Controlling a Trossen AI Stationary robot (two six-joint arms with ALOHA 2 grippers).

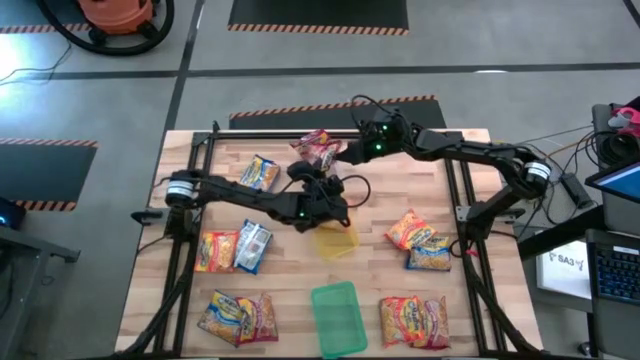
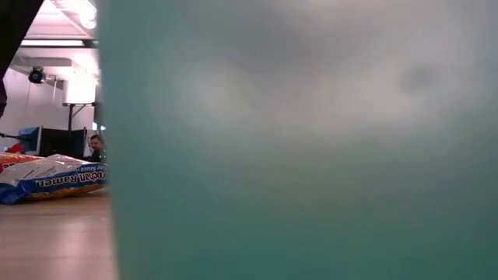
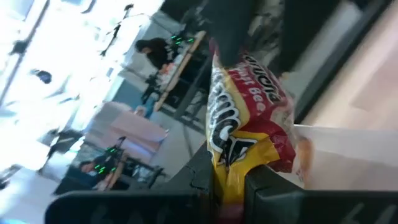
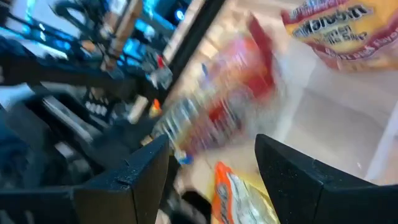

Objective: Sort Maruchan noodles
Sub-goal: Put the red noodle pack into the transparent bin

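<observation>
Along the near table edge in the high view, a green tray lies between two pairs of crinkly noodle packets — one pair on the left, another on the right — with bare wood strips between them. Farther in, a yellow tray sits at mid-table; two packets lie to its left and two more to its right, leaving open boards around the middle. One blue-and-yellow packet rests farther back on the left.

The left gripper hangs high beyond the yellow tray's far end, its fingers clamped on a red-and-yellow packet. The left wrist view shows this grip: the packet stands pinched between the dark fingers, glossy and creased, beside a pale translucent tray wall.

The right gripper is near the far table edge, beside a red packet that lies in a clear tray there. In the right wrist view its fingers stand apart with nothing between them, and the left gripper's packet shows blurred beyond them, apart from the pads.

The low view gives little: the green tray's frosted wall fills most of it, with one blue-edged packet on the wood at the left and a person seated in the room far behind.
</observation>
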